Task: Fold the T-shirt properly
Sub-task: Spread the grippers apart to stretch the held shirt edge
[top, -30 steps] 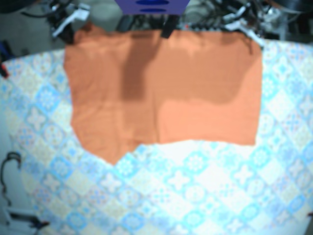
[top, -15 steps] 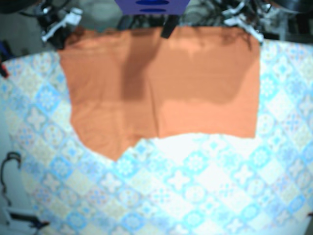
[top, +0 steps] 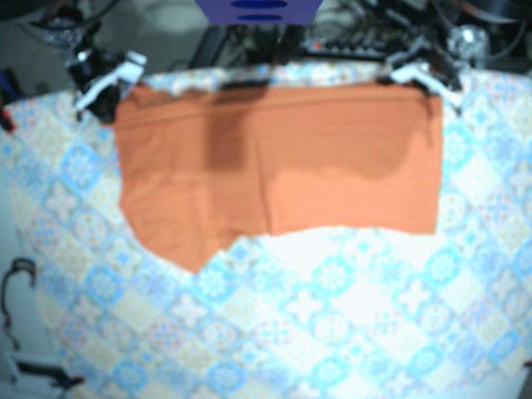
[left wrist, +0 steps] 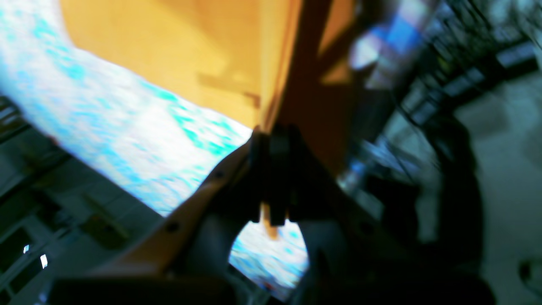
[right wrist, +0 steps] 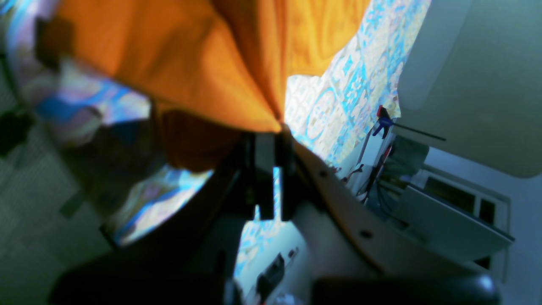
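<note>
**A:** The left gripper (left wrist: pixel 274 137) is pinching shut on the far edge of the orange fabric T-shirt (top: pixel 274 166), with the cloth running taut into its closed jaws. The right gripper (right wrist: pixel 269 135) is doing likewise, clamping a gathered corner.

**B:** And where is the shirt lying?

**A:** It is spreading flat across the twelve o'clock half of the blue-and-cream tile-patterned tablecloth (top: pixel 332 324). Seen from overhead, the left gripper is sitting at about one o'clock and the right at about eleven, each on a top corner. One pointed flap (top: pixel 195 253) is jutting toward seven o'clock, while the rest of the near hem is running fairly straight.

**B:** So how should the fold be going?

**A:** I am judging that they are preparing to carry the far edge toward six o'clock. Both arms should be travelling level and at a matched pace, holding the edge lightly taut so that it is landing parallel to the near hem. Letting one corner lead is risking a skewed crease. That stray flap is probably needing tucking first.
</note>
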You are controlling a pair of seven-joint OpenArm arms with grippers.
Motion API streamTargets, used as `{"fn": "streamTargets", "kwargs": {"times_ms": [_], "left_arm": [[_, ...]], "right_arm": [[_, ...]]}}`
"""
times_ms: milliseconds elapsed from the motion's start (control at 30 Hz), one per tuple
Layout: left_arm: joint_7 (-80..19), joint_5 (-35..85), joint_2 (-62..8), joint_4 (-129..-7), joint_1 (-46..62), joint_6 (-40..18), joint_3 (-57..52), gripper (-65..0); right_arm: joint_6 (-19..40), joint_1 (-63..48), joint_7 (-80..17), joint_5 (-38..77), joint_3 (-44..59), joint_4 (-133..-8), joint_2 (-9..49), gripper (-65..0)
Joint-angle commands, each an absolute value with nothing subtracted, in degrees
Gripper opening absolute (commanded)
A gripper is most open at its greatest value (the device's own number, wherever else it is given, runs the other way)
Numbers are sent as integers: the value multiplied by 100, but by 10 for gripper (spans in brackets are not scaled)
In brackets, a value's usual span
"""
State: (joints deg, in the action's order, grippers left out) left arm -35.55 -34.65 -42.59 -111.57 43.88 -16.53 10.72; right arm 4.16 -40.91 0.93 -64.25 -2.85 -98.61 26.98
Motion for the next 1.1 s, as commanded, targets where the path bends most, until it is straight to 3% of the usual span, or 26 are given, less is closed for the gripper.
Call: {"fn": "streamTargets", "kwargs": {"times_ms": [0, 133, 633, 1067], "left_arm": [[-3626, -3521, -4338, -11213, 4391, -1596, 1033, -650], [-3635, -3521, -4312, -11204, 4127, -1596, 1051, -650], [-3600, -3530, -4303, -10273, 3336, -1596, 1349, -650], [-3600, -3565, -4233, -10000, 2897, -1596, 1648, -650]], "right_arm": [[435, -3943, 110, -6440, -312, -9930, 2730, -650], [681, -3644, 101, -6448, -453, -9824, 2642, -650], [690, -3020, 101, -6440, -690, -8541, 2519, -650], [690, -2958, 101, -6431, -690, -8259, 2510, -650]]}}
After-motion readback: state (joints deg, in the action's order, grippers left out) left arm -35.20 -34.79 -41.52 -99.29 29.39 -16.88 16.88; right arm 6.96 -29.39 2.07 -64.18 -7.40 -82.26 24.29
